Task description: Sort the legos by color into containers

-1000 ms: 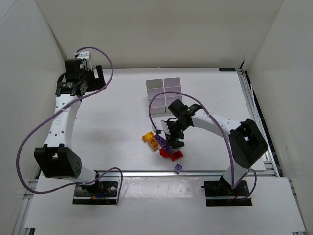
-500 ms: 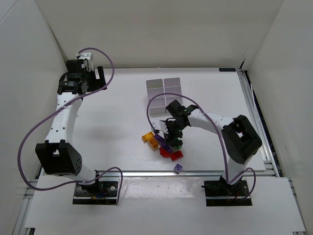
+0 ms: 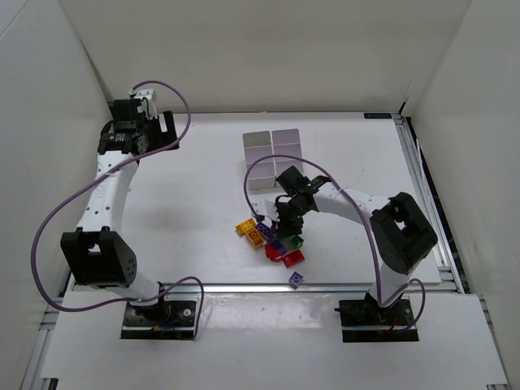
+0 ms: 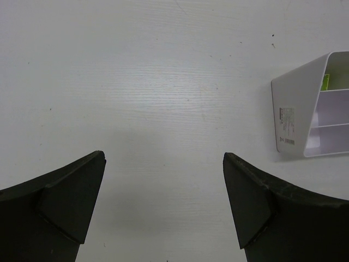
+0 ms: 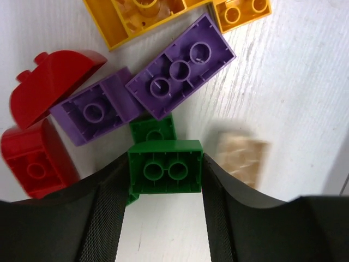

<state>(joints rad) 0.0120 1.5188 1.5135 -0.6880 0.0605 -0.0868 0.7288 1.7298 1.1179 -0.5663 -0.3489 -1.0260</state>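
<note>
From above, the containers (image 3: 273, 147) sit on the white surface (image 3: 187, 203) as a block of white square bins; the legos (image 3: 272, 240) lie in a loose heap on the near side of the containers, a little apart from them, in orange, purple, red and green; one small purple brick (image 3: 296, 279) lies alone, nearer than the heap and farthest of all from the containers; the right jaws are down in the heap's right-hand part, beside a green brick (image 3: 297, 240), with the near bins partly hidden behind that arm; the left jaws hang well to the left of the containers, over bare surface; in the left wrist view the two dark fingers (image 4: 54, 218) stand wide apart with nothing between them, and a corner of the containers (image 4: 297, 103) shows at the right edge, with a speck of yellow-green (image 4: 326, 82) inside one bin; in the right wrist view the right jaws are clamped on the green brick (image 5: 165, 166), one of the pads (image 5: 106, 207) against each of its sides, its two round hollows facing the camera; a smaller green piece (image 5: 154, 130) sits just behind it, touching a purple brick (image 5: 180, 68) that lies against a second purple brick (image 5: 95, 112); two red pieces (image 5: 52, 84) lie to the left, orange bricks (image 5: 147, 16) beyond the purple ones, and a blurred tan brick (image 5: 242, 158) just right of the grasped brick.
</note>
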